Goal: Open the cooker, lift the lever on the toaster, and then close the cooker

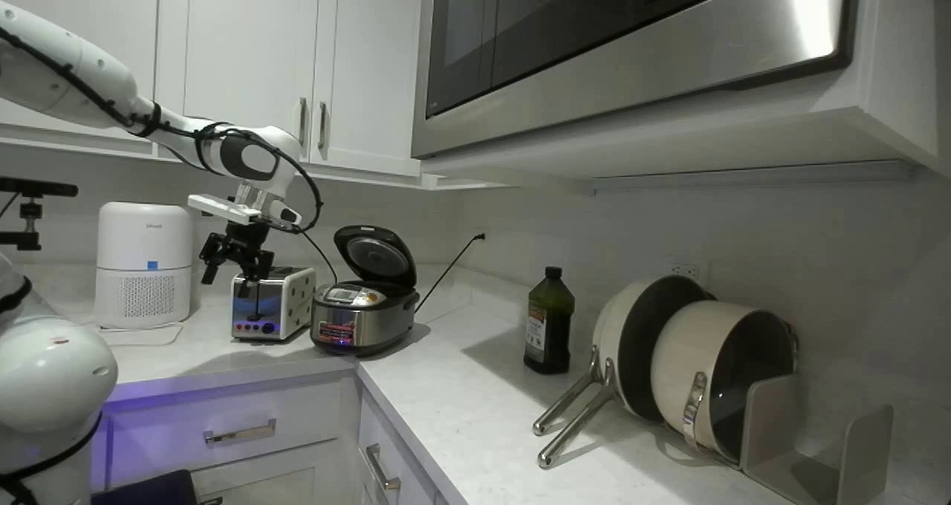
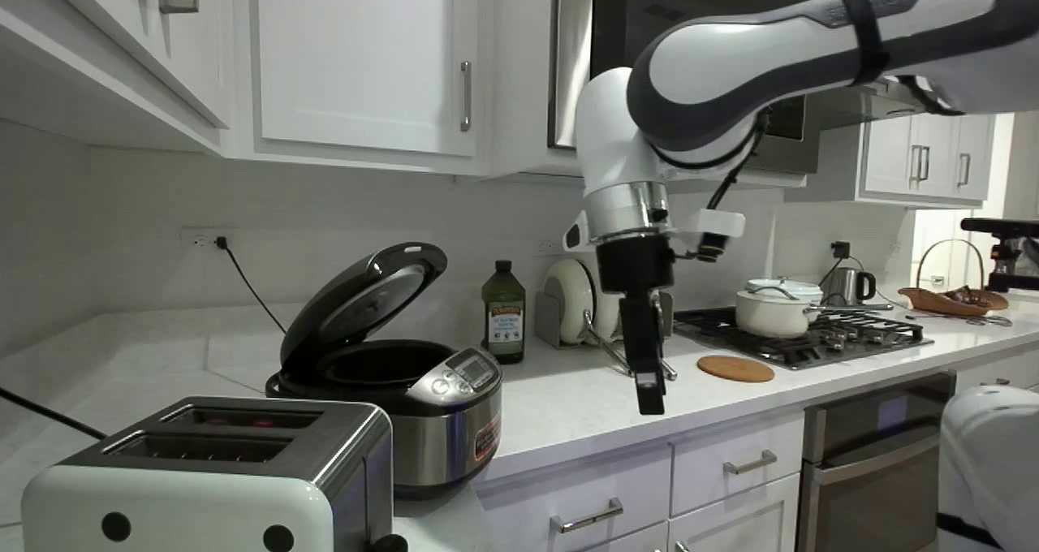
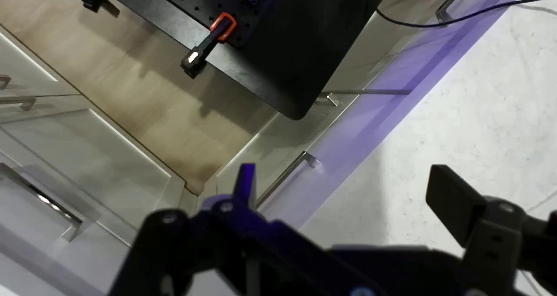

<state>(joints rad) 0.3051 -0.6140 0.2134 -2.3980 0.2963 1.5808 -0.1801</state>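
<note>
With rice cooker (image 2: 438, 442) open and gripper (image 3: 343, 178) spread, lifting the toaster lever (image 1: 254, 317) and closing the rice cooker apparently remain.

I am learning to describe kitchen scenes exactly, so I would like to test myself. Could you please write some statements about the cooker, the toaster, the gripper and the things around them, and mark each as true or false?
1. The cooker has its lid open. True.
2. The toaster stands beside the cooker. True.
3. The gripper is shut on the lid. False: the gripper is open and holds nothing.
4. The bottle lies on its side. False: the bottle stands upright on the counter.
5. A white pot sits on the stove. True.
6. The round brown board lies on the stove. False: the round brown board lies on the counter.
</note>
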